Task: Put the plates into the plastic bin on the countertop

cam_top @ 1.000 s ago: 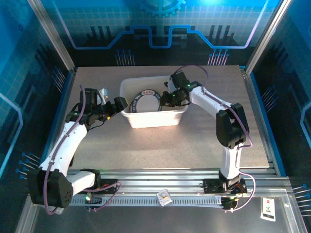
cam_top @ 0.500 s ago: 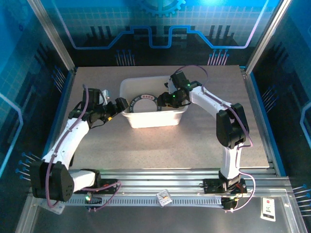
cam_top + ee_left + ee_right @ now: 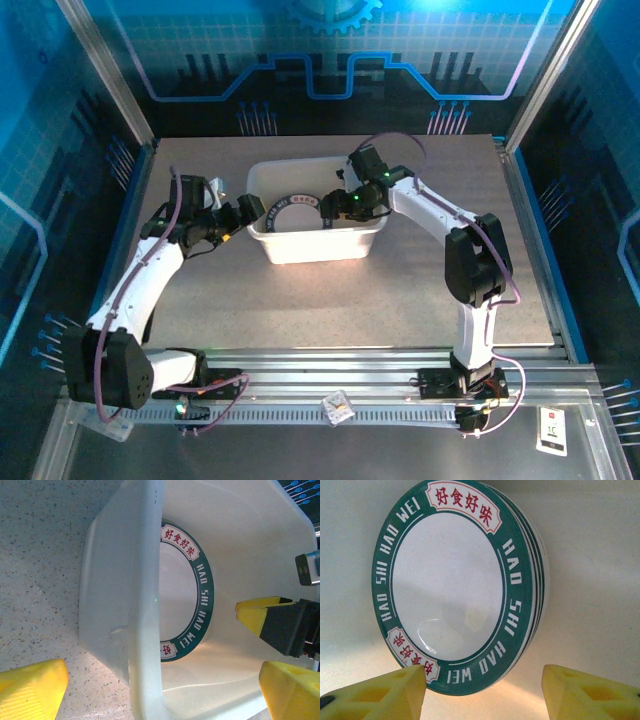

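The white plastic bin (image 3: 318, 245) stands mid-countertop (image 3: 300, 310). Inside it, toward its left end, lies a stack of green-rimmed, white-centred plates (image 3: 292, 215), seen close up as the plates (image 3: 455, 585) in the right wrist view. My right gripper (image 3: 335, 208) hangs inside the bin just right of the stack, open, its yellow fingertips (image 3: 375, 695) apart below the top plate's edge and holding nothing. My left gripper (image 3: 248, 212) is open and straddles the bin's left wall (image 3: 145, 605); the top plate (image 3: 187, 590) shows beyond that wall.
Blue panels and metal rails frame the countertop. A small packet (image 3: 337, 407) and a white card (image 3: 552, 430) lie on the front rail area. Open countertop stretches in front of the bin and to its right.
My right gripper opened and let go of the top plate, which went from tilted to lying on the stack. My left gripper edged closer to the bin's left wall.
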Controlling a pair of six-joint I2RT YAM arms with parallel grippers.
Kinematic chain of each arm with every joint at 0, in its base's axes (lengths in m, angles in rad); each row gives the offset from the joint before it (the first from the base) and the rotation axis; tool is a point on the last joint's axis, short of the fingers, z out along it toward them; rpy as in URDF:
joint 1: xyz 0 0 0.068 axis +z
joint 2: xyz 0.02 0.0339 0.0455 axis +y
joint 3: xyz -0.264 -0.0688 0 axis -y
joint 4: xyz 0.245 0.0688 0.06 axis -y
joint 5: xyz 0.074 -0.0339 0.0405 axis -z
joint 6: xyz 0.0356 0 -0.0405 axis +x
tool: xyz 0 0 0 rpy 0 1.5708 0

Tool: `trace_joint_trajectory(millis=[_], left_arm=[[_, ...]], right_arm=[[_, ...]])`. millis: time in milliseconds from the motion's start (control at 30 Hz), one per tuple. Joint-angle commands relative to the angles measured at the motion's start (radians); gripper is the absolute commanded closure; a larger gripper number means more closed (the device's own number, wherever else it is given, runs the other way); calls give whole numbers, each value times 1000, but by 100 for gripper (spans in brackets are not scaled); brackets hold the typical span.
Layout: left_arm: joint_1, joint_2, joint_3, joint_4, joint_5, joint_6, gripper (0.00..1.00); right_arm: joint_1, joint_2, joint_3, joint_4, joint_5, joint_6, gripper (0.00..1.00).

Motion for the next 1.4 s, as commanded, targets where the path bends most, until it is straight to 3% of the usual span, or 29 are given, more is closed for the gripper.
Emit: trace_joint_trajectory(millis=[0, 700, 1033, 1367], left_arm=[[7, 13, 41, -33, 4, 37, 1], [7, 162, 176, -137, -90, 183, 1], [-22, 299, 252, -174, -90, 260, 6], [-110, 334, 264, -180, -12, 284, 18]], right_arm=[[22, -44, 21, -7, 2, -25, 35], [5, -222, 20, -81, 124, -105, 13], [-100, -354, -23, -106, 178, -100, 12], [-319, -500, -175, -53, 104, -41, 13]])
